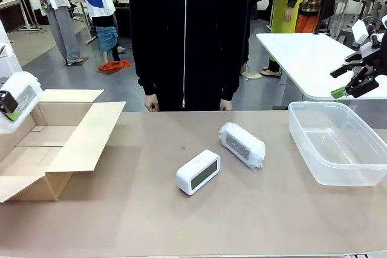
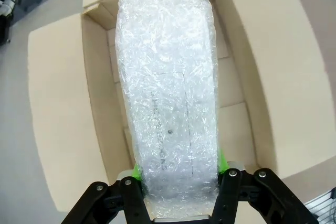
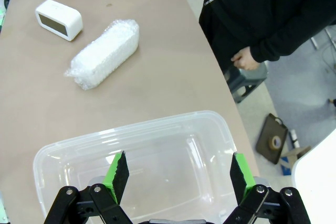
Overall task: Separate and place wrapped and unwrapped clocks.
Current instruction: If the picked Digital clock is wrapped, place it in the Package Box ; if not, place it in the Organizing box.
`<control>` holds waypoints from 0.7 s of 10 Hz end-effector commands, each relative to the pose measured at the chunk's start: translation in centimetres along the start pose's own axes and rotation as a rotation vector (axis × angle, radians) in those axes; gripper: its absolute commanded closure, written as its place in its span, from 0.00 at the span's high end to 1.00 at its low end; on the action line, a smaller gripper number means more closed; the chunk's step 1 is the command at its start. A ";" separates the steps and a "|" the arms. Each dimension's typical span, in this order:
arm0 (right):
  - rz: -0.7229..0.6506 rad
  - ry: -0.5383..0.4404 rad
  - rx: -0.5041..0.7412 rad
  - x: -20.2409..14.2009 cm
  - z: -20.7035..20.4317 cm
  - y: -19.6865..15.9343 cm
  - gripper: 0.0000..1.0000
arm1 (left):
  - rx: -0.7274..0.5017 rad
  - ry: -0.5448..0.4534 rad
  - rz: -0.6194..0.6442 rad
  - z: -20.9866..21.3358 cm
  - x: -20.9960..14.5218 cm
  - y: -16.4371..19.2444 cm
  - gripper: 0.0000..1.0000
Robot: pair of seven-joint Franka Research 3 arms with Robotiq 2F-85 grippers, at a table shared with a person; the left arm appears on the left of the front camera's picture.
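Our left end effector [image 2: 178, 174] holds one bubble-wrapped clock [image 2: 168, 87], long end pointing down into the open cardboard box [image 2: 247, 77] right under it, so we think it just needs dropping; our right end effector [image 3: 178, 174] is wide open.

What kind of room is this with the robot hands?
Probably a robot lab: the left gripper holds a bubble-wrapped clock over a cardboard box, the right gripper hovers above a clear bin, another white table behind.
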State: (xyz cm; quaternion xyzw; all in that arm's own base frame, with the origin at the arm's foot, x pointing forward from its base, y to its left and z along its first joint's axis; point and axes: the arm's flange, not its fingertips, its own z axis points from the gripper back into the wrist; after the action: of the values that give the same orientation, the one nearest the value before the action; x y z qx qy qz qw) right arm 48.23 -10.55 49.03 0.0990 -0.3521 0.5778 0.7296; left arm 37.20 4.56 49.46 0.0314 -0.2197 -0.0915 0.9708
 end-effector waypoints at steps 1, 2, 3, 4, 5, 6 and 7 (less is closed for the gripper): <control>0.010 -0.002 0.003 0.0 0.0 0.0 1.00 | -0.008 -0.020 -0.115 -3.1 -1.2 1.8 0.54; 0.010 -0.002 0.003 0.0 0.0 0.0 1.00 | -0.026 -0.014 -0.135 -4.3 -1.3 2.5 0.54; 0.010 -0.002 0.003 0.0 0.0 0.0 1.00 | -0.056 -0.008 -0.152 -5.4 -1.3 3.0 0.54; 0.010 -0.002 0.003 0.0 0.0 0.0 1.00 | -0.079 0.001 -0.161 -6.5 -1.3 3.5 0.54; 0.010 -0.002 0.003 0.0 0.0 0.0 1.00 | -0.094 0.001 -0.150 -7.7 -1.3 4.0 0.54; 0.010 -0.002 0.003 0.0 0.0 0.0 1.00 | -0.104 0.005 -0.100 -8.6 -1.2 4.2 0.54; 0.010 -0.002 0.003 0.0 0.0 0.0 1.00 | -0.123 -0.012 -0.058 -9.4 -1.0 4.2 0.54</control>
State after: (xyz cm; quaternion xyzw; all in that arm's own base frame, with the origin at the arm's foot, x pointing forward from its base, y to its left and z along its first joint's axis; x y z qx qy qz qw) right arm 48.23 -10.55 49.03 0.0990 -0.3521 0.5778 0.7296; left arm 40.68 8.91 41.65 -0.0009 -0.1959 -0.1433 0.9701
